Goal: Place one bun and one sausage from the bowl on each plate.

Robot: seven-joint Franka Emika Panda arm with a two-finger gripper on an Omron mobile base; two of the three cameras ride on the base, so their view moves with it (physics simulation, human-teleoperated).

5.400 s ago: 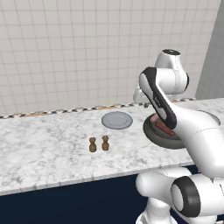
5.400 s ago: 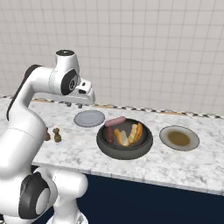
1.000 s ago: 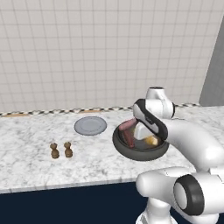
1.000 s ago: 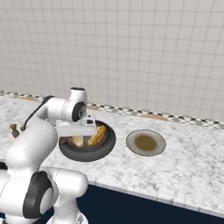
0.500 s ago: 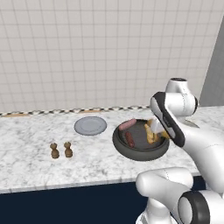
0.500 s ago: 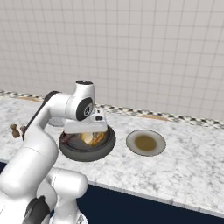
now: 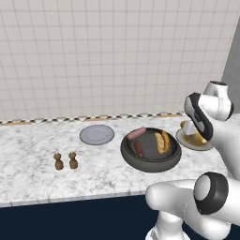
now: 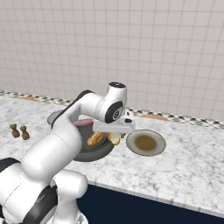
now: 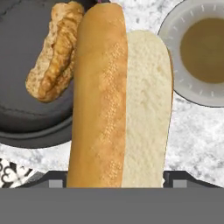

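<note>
the hand (image 8: 114, 136) grips a bun (image 9: 120, 100) w/ both tips clamped on its sides; in the hand view the bun runs lengthwise up the middle, golden crust on one side, pale cut face on the other. the held bun hangs above the gap betw the bowl (image 8: 83, 154) and the plate w/ the brown centre (image 8: 145, 142), over the marble desk (image 8: 188, 153).

in the left base view the bowl (image 7: 129, 153) sits mid-desk, dark grey, thick rim. inside: one sausage (image 7: 136, 133) at the far left edge, a 2nd darker sausage (image 7: 139, 149) nearer the middle, and one split bun on the right. in the hand view another bun (image 9: 56, 53) lies inside the bowl next to the held one.

an empty light-grey plate (image 7: 97, 135) lies just left of the bowl, apart from it. the other plate (image 7: 189, 140) is just right of the bowl, partly behind the arm. two small brown shakers (image 7: 65, 161) stand close together nearer the front edge, well left of the bowl. tiled wall (image 7: 103, 56) behind the desk.
</note>
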